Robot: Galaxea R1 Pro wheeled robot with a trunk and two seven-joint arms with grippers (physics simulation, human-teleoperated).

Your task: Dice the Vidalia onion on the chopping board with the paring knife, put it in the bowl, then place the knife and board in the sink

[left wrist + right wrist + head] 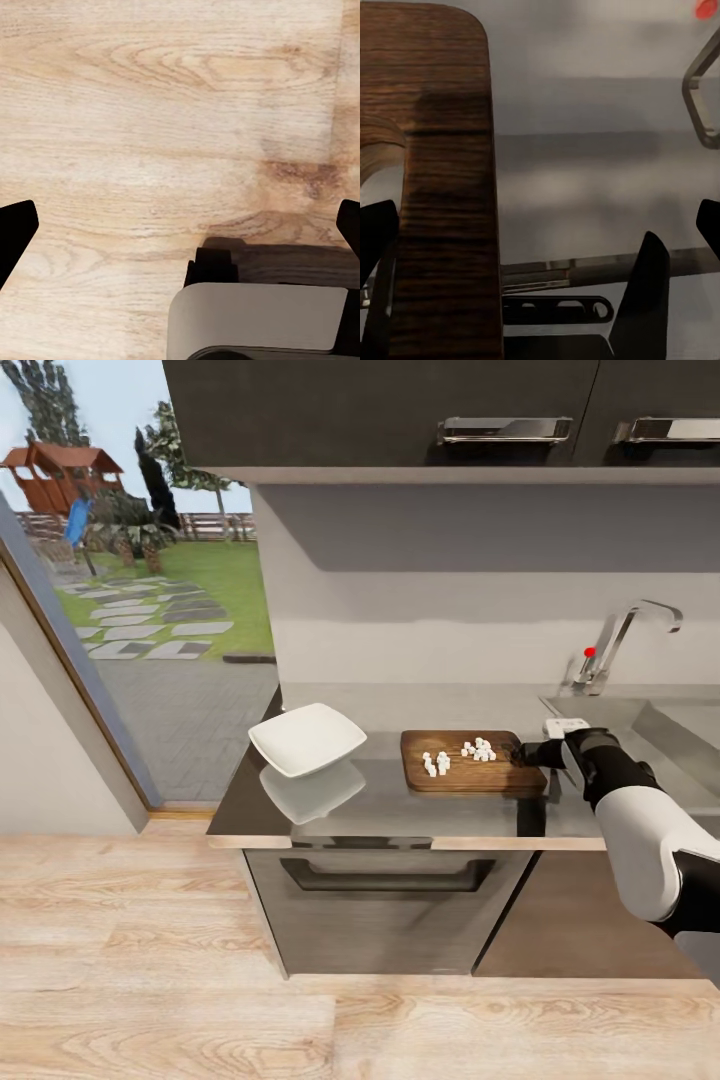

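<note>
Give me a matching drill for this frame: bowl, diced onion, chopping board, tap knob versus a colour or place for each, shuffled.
Things:
1. bowl
2. diced onion
3. chopping board
4. tap knob

Descriptions:
A. red, by the wall above the sink
B. brown wood, its sink-side end at the right tool
C. white, empty, at the countertop's window end
D. small white bits on the board

Pairs: 1-C, 2-D, 3-B, 4-A

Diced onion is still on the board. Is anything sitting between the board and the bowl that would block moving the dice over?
Nothing visible does. The countertop between the chopping board and the bowl is bare glossy grey. The diced onion lies on the board, the bowl to its left, apart from it. The right tool is at the board's sink-side end.
</note>
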